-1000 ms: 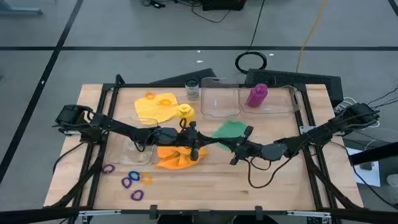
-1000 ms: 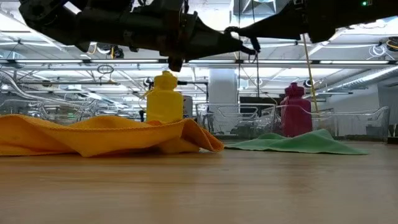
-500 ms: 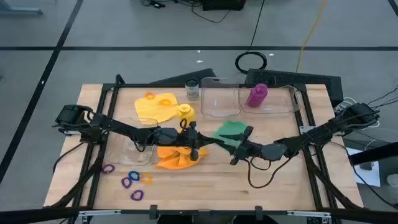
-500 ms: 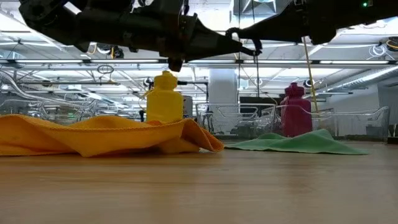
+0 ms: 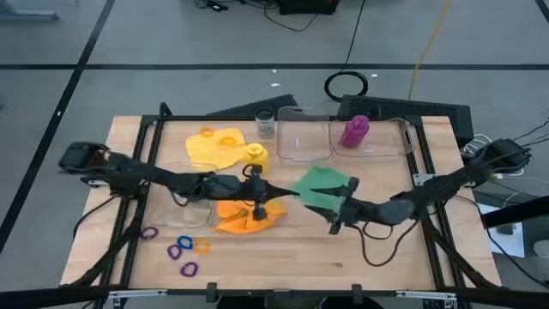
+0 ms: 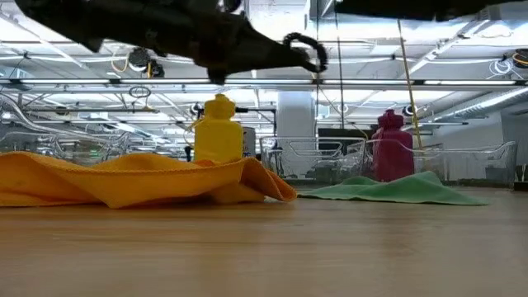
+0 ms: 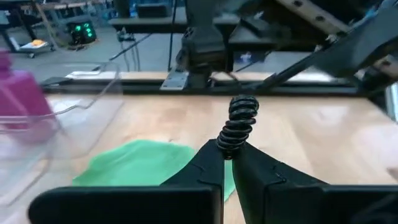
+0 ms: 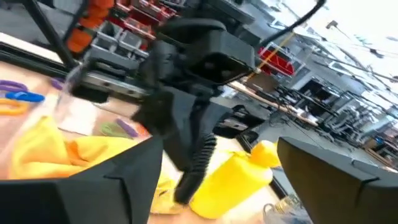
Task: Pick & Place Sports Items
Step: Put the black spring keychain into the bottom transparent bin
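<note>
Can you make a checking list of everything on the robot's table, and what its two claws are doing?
Surface: wooden table, bare along the front edge.
Job's things: orange cloth mid-table; green cloth to its right; yellow cloth behind; yellow bottle upright; purple bottle inside a clear box; coloured rings front left.
Clutter: second clear box; small glass jar.
Grippers: left gripper above orange cloth, jaws shut on a dark coiled ring; right gripper at green cloth's edge, jaws open, empty.
Cables: black cable looping from right arm.
Surroundings: coiled cord on the floor.
</note>
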Controlling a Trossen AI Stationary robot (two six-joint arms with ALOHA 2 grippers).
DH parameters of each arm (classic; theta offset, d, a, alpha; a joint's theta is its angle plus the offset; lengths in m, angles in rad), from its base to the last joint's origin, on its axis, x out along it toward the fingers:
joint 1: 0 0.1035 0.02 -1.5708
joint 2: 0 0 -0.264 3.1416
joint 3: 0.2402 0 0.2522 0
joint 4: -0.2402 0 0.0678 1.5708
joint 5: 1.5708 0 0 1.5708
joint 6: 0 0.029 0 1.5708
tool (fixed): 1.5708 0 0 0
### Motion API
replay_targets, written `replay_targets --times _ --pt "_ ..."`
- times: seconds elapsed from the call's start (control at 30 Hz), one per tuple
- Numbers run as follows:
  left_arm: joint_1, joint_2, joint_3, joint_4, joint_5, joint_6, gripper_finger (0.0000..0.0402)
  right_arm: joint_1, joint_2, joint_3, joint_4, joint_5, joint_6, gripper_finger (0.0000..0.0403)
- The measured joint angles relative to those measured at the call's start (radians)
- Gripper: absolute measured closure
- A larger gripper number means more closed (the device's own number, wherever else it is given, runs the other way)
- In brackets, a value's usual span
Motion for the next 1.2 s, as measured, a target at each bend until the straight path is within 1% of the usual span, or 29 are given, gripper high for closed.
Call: replay_targets --times 0.13,0.27,0.37,0.47,0.6,0.77,0.97,1.07,1.2 --pt "-0.031 -0.115 0.0 -0.179 -0.052 0.046 0.0394 0.016 -0.017 0.0 -0.005 0.003 0.0 0.0161" --pt "-0.08 -0.227 0.0 -0.376 -0.13 0.066 0.0394 0.016 -0.019 0.0 -0.012 0.003 0.005 0.0161" --pt "-0.118 -0.312 0.0 -0.53 -0.178 0.054 0.0394 0.014 -0.019 0.0 -0.036 0.003 0.027 0.0161" --pt "-0.154 -0.403 0.0 -0.692 -0.185 0.001 0.0394 0.011 -0.019 0.0 -0.052 0.003 0.042 0.0161" --pt "-0.194 -0.509 0.0 -0.922 -0.186 -0.138 0.0394 0.011 -0.019 0.0 -0.057 0.003 0.042 0.0161" --pt "-0.231 -0.609 0.0 -1.21 -0.206 -0.384 0.0394 0.011 -0.019 0.0 -0.057 0.003 0.041 0.0161" --pt "-0.234 -0.631 0.0 -1.498 -0.194 -0.652 0.0394 0.011 -0.019 0.0 -0.057 0.003 0.052 0.0161" --pt "-0.234 -0.631 0.0 -1.602 -0.172 -0.763 0.0394 0.011 -0.019 0.0 -0.057 0.003 0.052 0.0161" --pt "-0.227 -0.615 0.0 -1.703 -0.143 -0.91 0.0394 0.004 -0.019 0.0 -0.06 0.003 0.054 0.0161"
